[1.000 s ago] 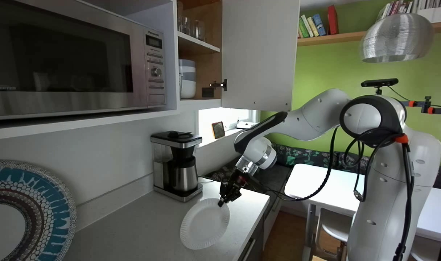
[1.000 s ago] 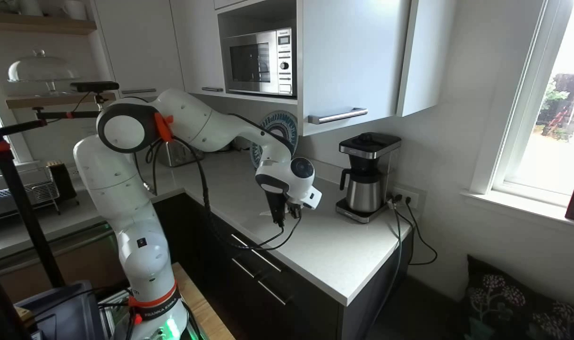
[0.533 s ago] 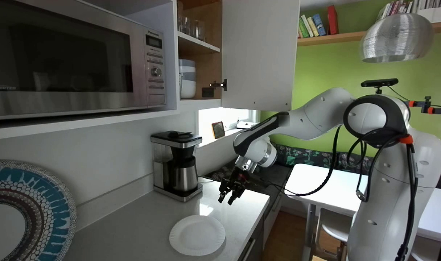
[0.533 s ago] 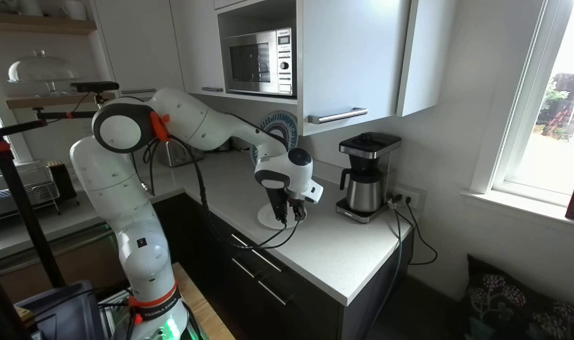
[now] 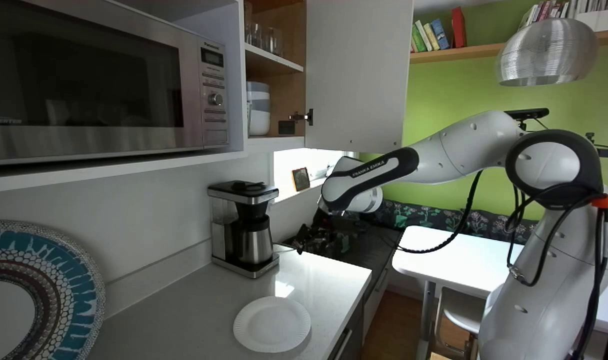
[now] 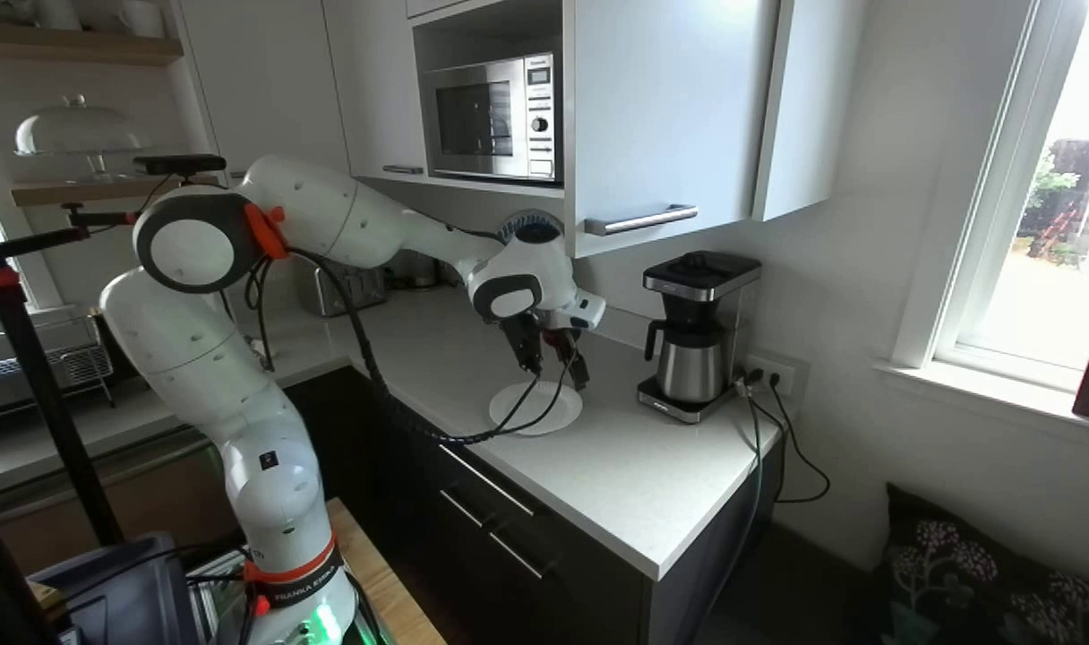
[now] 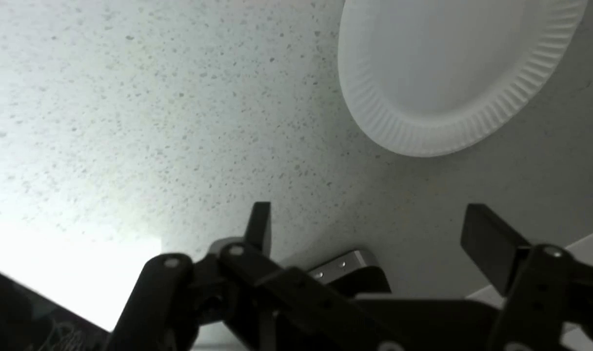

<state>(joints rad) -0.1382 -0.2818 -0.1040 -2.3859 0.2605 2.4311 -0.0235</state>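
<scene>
A white paper plate (image 5: pixel 271 324) with a fluted rim lies flat on the pale speckled counter. Nothing rests on the part of the plate (image 7: pixel 443 63) seen in the wrist view. My gripper (image 7: pixel 368 209) is open, its two black fingers wide apart and holding nothing. In an exterior view the gripper (image 6: pixel 558 372) hangs above the counter near the plate (image 6: pixel 570 410), apart from it. The coffee maker (image 6: pixel 692 358) with its steel jug stands beside the gripper. Its base corner (image 7: pixel 340 265) shows beyond the fingers in the wrist view.
Above the counter are a microwave (image 5: pixel 84 85) and an open cabinet door (image 5: pixel 356 75). A large blue patterned platter (image 5: pixel 74 285) leans on the wall. The counter's front edge (image 6: pixel 589 528) drops to dark drawers. A white table (image 5: pixel 449 255) stands beyond.
A second ago the fingers were at the rim of the tilted plate. The plate has dropped flat onto the counter, the fingers have spread, and the gripper has risen and drawn away.
</scene>
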